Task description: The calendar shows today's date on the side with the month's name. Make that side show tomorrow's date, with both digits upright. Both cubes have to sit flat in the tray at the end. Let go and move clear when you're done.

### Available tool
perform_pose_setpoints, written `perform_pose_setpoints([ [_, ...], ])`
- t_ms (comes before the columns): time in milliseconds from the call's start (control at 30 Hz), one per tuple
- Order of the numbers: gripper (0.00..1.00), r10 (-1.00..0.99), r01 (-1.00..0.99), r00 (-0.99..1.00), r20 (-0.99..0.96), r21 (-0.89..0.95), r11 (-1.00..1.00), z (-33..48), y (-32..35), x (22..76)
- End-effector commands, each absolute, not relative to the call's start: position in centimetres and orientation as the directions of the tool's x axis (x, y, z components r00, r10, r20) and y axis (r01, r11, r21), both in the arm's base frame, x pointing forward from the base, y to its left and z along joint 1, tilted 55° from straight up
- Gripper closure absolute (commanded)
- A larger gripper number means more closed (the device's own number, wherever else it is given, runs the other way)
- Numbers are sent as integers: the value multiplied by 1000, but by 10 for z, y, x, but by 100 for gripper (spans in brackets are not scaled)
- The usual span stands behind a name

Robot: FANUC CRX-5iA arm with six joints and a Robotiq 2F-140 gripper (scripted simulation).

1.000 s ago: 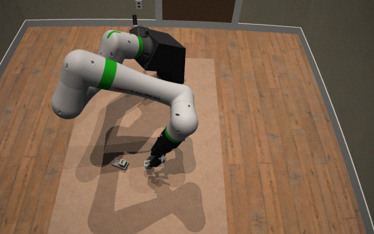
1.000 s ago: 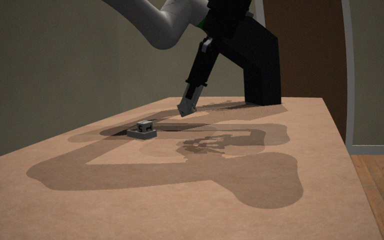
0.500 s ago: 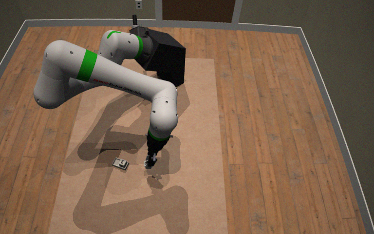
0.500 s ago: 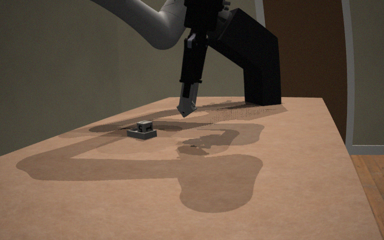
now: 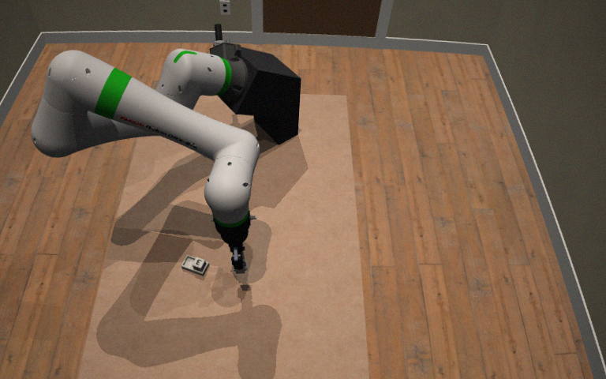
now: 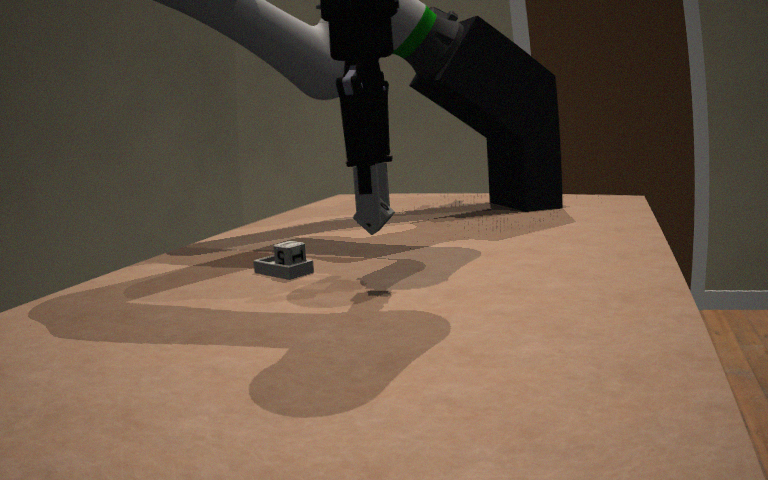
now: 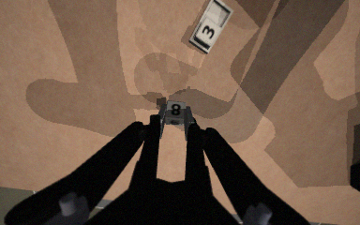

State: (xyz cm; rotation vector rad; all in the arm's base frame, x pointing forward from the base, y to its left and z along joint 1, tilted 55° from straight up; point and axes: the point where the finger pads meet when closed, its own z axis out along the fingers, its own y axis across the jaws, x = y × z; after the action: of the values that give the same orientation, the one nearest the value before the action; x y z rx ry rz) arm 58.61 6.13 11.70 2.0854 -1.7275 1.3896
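Gripping a pale cube (image 5: 245, 268) (image 6: 365, 225) (image 7: 175, 111) marked 8, the jaws of the gripper (image 5: 239, 267) (image 6: 373, 217) (image 7: 175, 112) are closed on its two sides and hang above the tan table top (image 5: 321, 223) (image 6: 509, 367) (image 7: 94, 159), apart from it. In the exterior view the cube between the jaws is tilted, one corner down. The small grey tray (image 5: 192, 269) (image 6: 271, 268) (image 7: 218, 14) stands off to one side of the jaws and lower than them. Inside it, at the end nearer the jaws, sits the other cube (image 5: 199, 262) (image 6: 289, 253) (image 7: 207, 31), with a 3 on top; the end farther from the jaws holds no cube. Seen from the exterior, two side faces of the cube in the tray carry dark digits, one resembling a 1
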Motion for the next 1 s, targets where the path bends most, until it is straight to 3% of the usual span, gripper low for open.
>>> perform_pose_setpoints([
  [0, 75, -771, -827, -15, 637, -441, -348, 115, 59, 585],
  [967, 75, -923, -819, 228, 311, -452, -354, 124, 51, 587],
])
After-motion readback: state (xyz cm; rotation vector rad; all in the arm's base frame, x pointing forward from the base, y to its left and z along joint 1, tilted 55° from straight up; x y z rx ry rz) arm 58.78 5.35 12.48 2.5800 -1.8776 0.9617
